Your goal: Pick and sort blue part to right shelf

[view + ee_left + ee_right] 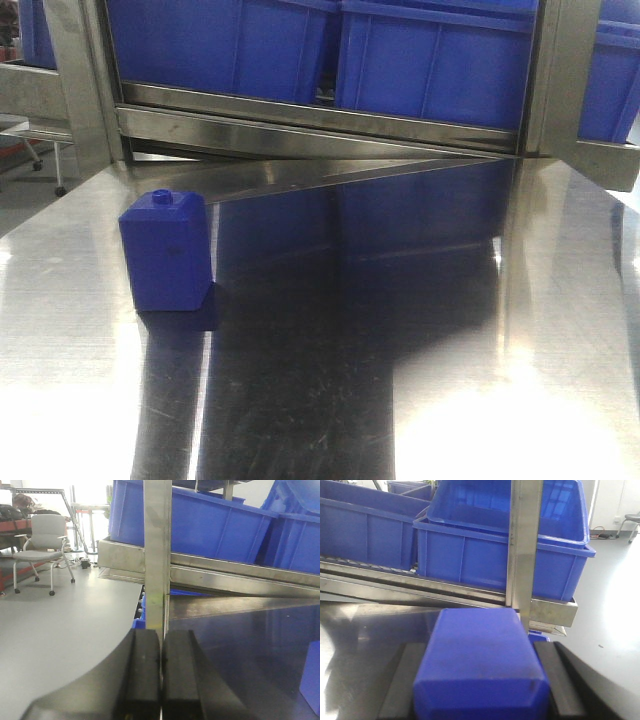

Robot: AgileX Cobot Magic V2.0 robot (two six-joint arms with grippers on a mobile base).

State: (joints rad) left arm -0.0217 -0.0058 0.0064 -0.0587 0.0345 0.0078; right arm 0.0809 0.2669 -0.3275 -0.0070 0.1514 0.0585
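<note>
Two blue blocks are showing across the views, and only one is being handled. The right claw (479, 682) is clamping the blue part (480, 655) between its dark fingers (402, 685), one on each flat side. The part is filling the lower middle of the right wrist view, and as far as I can judge it is off the worktop (420, 330). Its cap is not showing from this angle. The squatter block (165, 250) with the small round knob is standing upright on the left of the worktop, apart from everything, and it is not the one wanted. The left claw (161, 647) is sitting near the worktop's left edge with its fingers pressed together on nothing.

The step in hand, as I am reading it, is carrying the part to the right shelf (445, 587). Ahead of the right claw a large open blue bin (495, 555) is resting on the rack. A steel post (525, 550) is standing upright almost directly in line, between claw and bin.

Doing this well is calling for three things:
- raising the part until it is clearing the bin's rim, not merely the front rail;
- steering to the left of the post, where the bin's mouth is lying open;
- gripping firmly until the part is hanging inside the bin walls, then parting the fingers low so that it is not tumbling.

The left arm is needing no part in this and is best kept out of the path.
</note>
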